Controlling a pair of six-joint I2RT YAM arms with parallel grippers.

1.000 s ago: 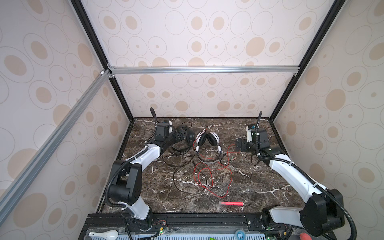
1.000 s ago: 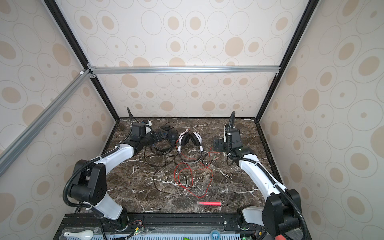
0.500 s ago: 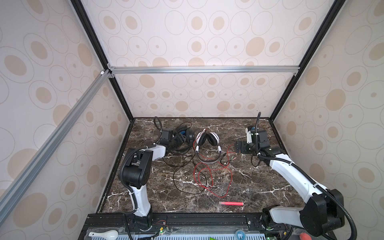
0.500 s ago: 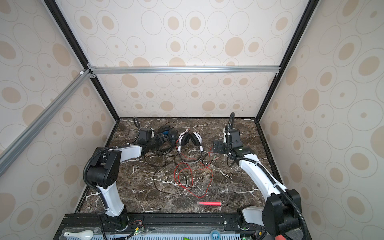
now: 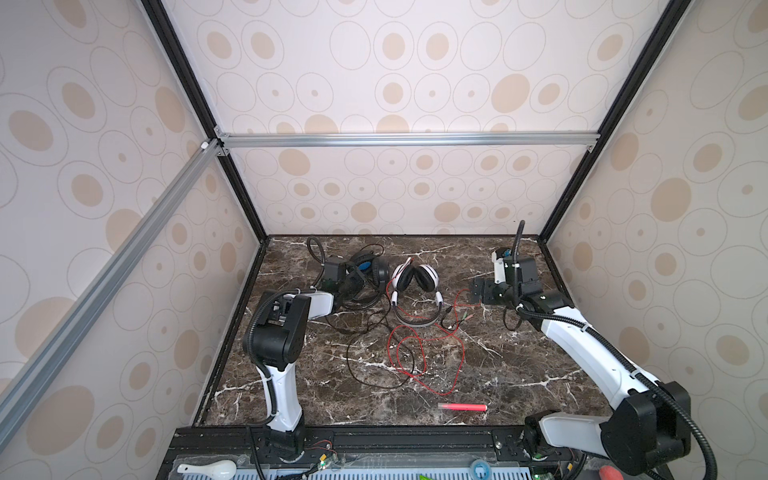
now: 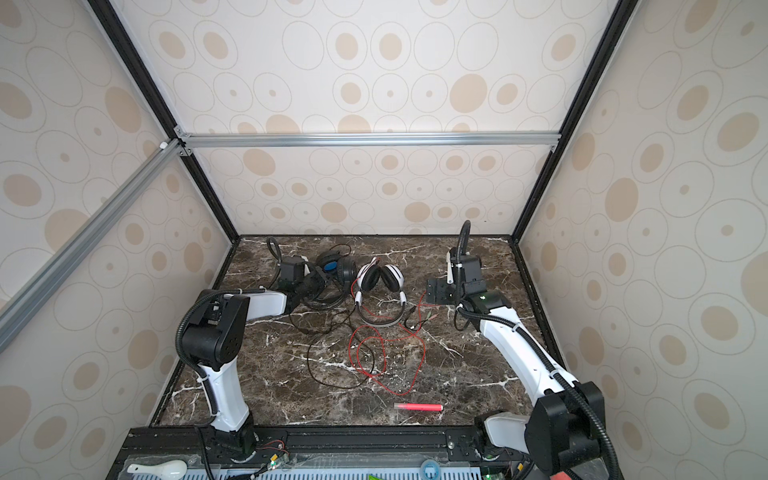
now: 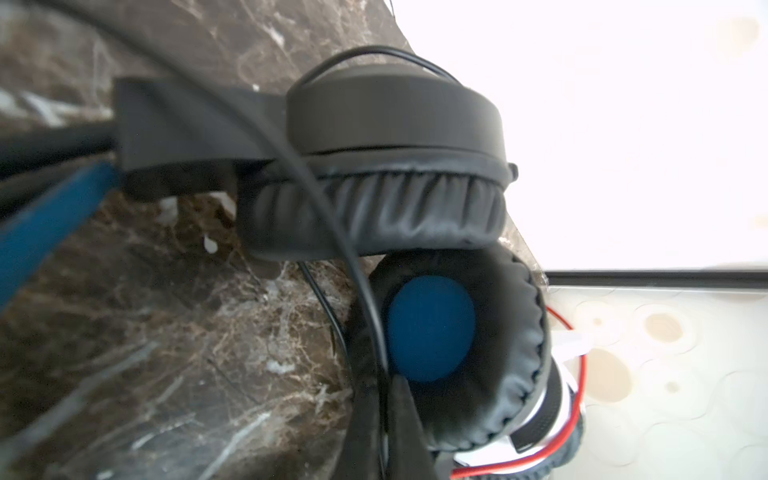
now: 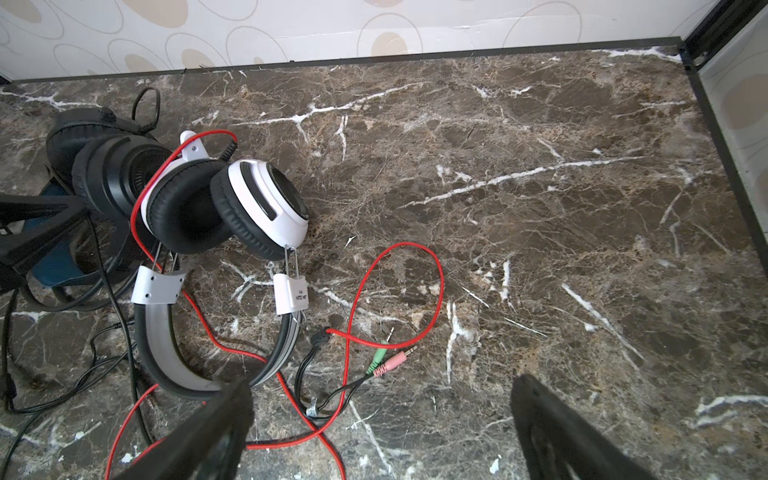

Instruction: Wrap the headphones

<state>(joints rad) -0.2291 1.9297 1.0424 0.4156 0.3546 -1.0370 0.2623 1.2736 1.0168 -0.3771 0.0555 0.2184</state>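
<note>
Headphones near back edge, bare tabletop right

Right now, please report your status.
Left end effector shut, apparently on black cable by black headphones. Right end effector open, empty. Red cable sprawled loose, overlapping black cable.

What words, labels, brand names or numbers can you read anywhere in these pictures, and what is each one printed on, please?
White headset, slider block: a short line of small dark print, too small and blurred to read.
Black headset: no lettering shows.
Red stick: no lettering shows.
Nothing else in any view carries legible text.
</note>
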